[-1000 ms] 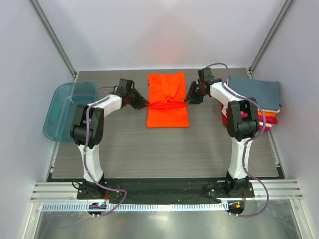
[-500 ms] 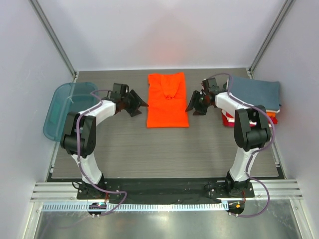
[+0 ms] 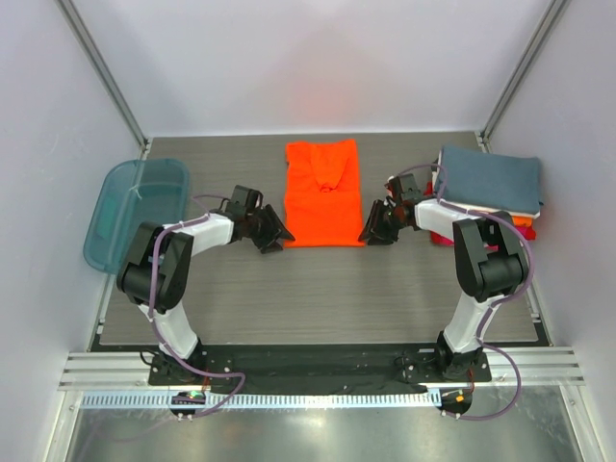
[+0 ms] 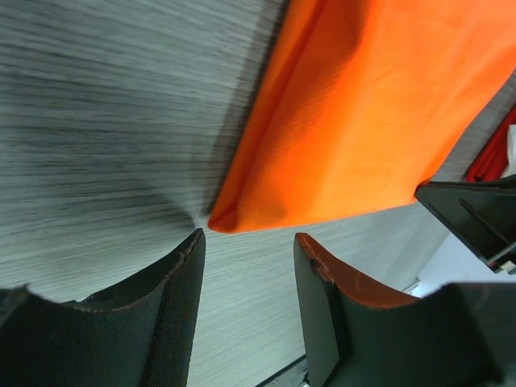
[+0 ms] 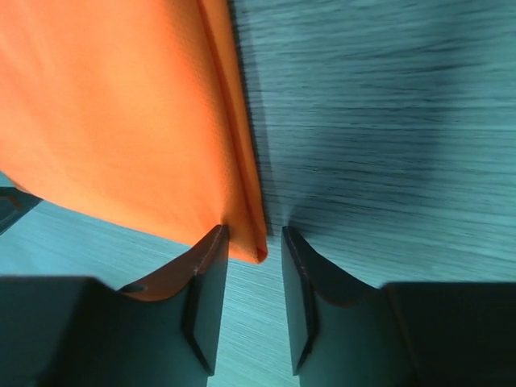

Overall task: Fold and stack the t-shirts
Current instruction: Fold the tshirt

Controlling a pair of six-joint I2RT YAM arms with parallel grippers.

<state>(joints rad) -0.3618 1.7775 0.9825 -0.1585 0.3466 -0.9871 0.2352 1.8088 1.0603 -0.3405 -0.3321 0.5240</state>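
At the middle-back of the table (image 3: 318, 298), the bright orange t-shirt (image 3: 324, 192) lies flat as a long rectangle, with the stack of folded t-shirts (image 3: 489, 175) (slate blue-grey on top) well apart at the right edge. The left gripper (image 4: 248, 240) sits low at the shirt's near-left corner, jaws moderately parted and empty, the cloth just ahead of the tips. The right gripper (image 5: 254, 235) is at the near-right corner, jaws narrower but not closed, the corner's tip poking into the gap.
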